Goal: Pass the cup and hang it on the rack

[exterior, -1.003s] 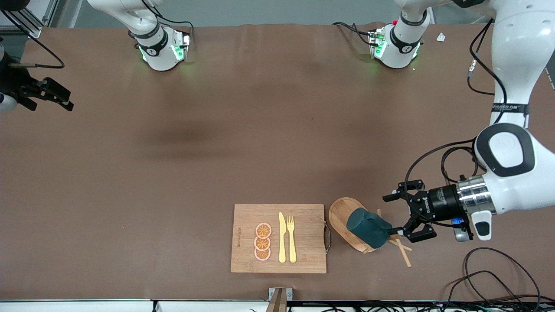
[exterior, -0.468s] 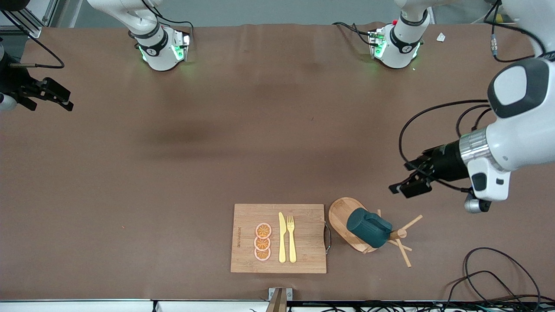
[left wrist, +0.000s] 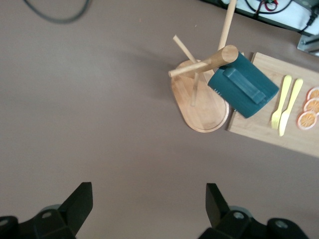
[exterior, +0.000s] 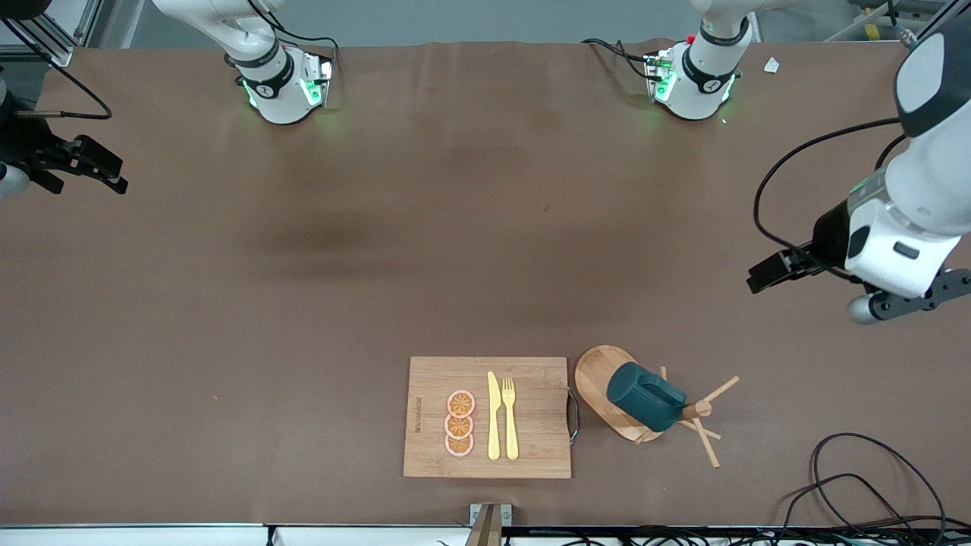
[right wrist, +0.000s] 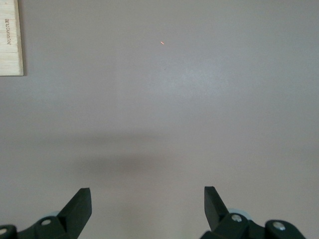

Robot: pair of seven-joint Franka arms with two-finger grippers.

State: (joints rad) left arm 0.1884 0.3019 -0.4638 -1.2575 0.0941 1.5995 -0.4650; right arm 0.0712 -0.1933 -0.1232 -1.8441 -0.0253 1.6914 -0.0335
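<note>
The right gripper (exterior: 95, 168) is waiting over bare table at its own end, its 2 fingers spread wide and empty. The cup (exterior: 645, 396) is hanging on a peg of the rack (exterior: 607, 379), beside the cutting board (exterior: 488, 417). The left gripper (exterior: 768, 273), wide and empty, is pulling up and away from the cup it was touching a second ago, so the hanging looks done.

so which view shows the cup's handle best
The left wrist view: the cup hangs on the rack with its handle facing the camera. The front view shows the cup smaller, handle less distinct. The right wrist view misses it.
</note>
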